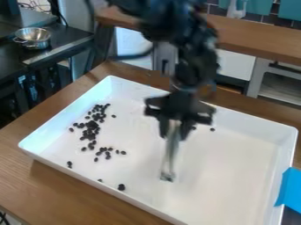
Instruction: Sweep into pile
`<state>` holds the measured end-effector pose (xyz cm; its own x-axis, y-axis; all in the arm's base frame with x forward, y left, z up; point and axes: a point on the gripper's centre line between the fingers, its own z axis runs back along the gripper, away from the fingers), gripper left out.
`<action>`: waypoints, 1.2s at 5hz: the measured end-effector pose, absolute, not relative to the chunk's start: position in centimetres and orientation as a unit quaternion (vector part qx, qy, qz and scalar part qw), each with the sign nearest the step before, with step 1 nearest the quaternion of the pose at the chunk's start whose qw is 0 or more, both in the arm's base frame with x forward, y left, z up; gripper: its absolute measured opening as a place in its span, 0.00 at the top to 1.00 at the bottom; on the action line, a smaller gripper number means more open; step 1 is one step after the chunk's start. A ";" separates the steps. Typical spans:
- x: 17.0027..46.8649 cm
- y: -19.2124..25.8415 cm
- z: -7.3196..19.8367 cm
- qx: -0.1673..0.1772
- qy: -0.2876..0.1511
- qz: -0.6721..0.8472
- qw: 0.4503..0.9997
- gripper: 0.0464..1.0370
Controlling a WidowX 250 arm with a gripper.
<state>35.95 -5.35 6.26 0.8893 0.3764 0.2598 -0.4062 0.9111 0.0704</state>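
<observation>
Gripping a pale tool [170, 154] in the end effector [173, 133], kinda mid-scene, with dark beans [92, 125] mostly bunched loosely at left in the white tray [235, 171] on the tabletop [53, 186], plus a few strays near and far

Layout of the work area: the tray [235, 167] sits on the table [64, 189], with small pieces [91, 127] in it, most gathered in its left part, a few nearer its front wall and a couple right of the tool [170, 154], which is in the gripper [174, 129] at mid-frame. A flap [290, 189] lies over the tray's right rim. Behind the table are, upper left, a bowl [33, 37] on a worktop [64, 37] and, upper right, a counter [264, 39].
</observation>
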 end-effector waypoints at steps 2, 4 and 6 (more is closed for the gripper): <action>34.9 -6.8 2.5 0.066 -0.118 0.209 0.968 0.67; 34.4 -4.4 2.0 0.041 -0.146 0.173 0.973 0.67; 34.3 1.3 2.0 0.013 -0.128 0.135 0.982 0.67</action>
<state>34.32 1.28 2.00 0.9308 0.2624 0.2543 -0.2691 0.9631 -0.0089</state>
